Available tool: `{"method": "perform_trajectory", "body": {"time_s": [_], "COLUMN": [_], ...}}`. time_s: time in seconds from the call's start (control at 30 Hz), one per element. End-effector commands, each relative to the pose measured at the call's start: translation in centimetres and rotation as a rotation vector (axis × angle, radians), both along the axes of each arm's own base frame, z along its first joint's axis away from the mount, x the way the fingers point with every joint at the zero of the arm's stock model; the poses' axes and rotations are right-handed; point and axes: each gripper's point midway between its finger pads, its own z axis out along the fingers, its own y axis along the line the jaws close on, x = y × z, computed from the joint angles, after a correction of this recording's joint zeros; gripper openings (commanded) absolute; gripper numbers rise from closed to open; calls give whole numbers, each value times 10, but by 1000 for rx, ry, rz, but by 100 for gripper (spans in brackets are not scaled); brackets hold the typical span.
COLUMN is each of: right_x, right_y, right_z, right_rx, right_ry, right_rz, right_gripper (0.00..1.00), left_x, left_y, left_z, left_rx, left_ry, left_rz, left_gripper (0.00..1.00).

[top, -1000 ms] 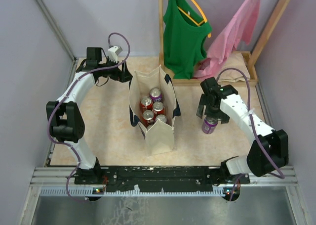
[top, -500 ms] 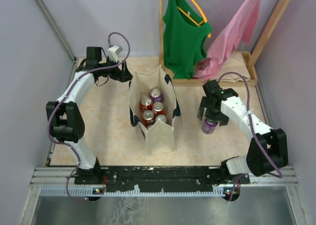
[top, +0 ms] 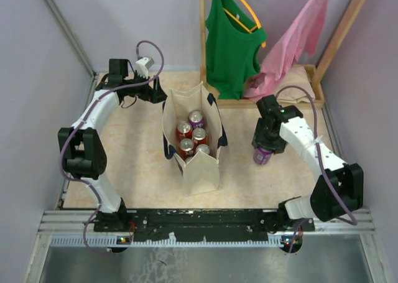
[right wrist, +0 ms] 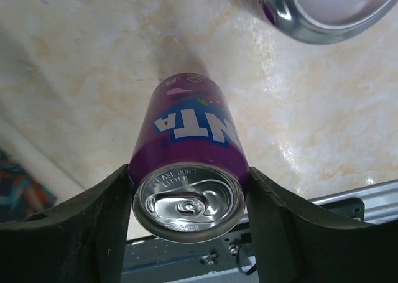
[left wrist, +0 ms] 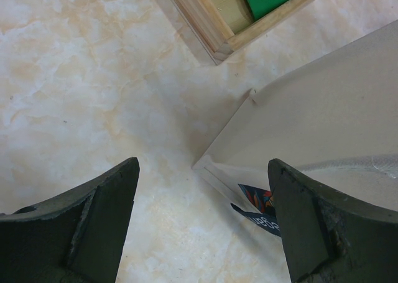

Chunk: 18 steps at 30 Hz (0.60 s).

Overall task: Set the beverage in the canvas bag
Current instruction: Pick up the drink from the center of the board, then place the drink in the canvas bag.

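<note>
- The purple can (right wrist: 186, 121) is standing upright on the table (top: 137, 165), outside the canvas bag (top: 202, 174) and at about its 3 o'clock in the overhead view, well apart from the bag's wall.
- The right gripper (right wrist: 188, 190) is reaching down over the can, with one finger at the can's 9 o'clock and the other at its 3 o'clock in the wrist view. Both pads look pressed against the can just below the rim, so it is pinching the can rather than merely straddling it.
- Gripping high on the sides probably suits the job: the can should hang upright and go base-first into the bag.
- The can's base is apparently resting on the tabletop, so the lift is not yet done.
- Another can's silver end (right wrist: 311, 9) is showing blurred at the 1 o'clock corner of the right wrist view; I cannot tell how it is lying.
- The bag is standing with its mouth gaping upward, and several cans (top: 199, 135) are sitting inside, packed toward its middle. Free room seems to be lying along the edges.
- The left gripper (left wrist: 203, 168) is hovering spread wide and empty, near the bag's 11 o'clock corner, likely placed to steady that wall if it sags.
- At the bag's 12 to 1 o'clock, a wooden rack (top: 202, 46) is carrying a green top (top: 230, 40) and a pink garment (top: 292, 40), out of the carrying path.
</note>
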Motion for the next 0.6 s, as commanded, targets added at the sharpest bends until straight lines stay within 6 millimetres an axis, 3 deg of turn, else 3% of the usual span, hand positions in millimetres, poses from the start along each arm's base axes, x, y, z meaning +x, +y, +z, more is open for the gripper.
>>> {"method": "perform_trajectory", "body": {"time_s": [0.0,0.13,0.3,0.4,0.5,0.57], "right_x": [43,66,96,101,89,85], "right_y": [18,42,88,122,158,185], "right_z": [101,172,271,318,336,323], "right_rx": [85,109,197,279,321,306], "right_ry": [-267,-394,-644,-788,-811,-762], "right_rz": [41,111,228,310,406,469], "right_gripper": [0,0,0,0,0,0], "left_x": [2,3,5,5,4,3], "left_y": [-3,-5,-5,-4,-4,-3], "left_z": [20,19,21,22,21,20], "left_rx": [-4,-12,-14,-12,-7,-7], "left_ry": [-54,-51,-57,-60,-60,-57], "left_rz": [-18,-19,-18,-16,-14,-14], "left_gripper": [89,89,89,89,90,89]}}
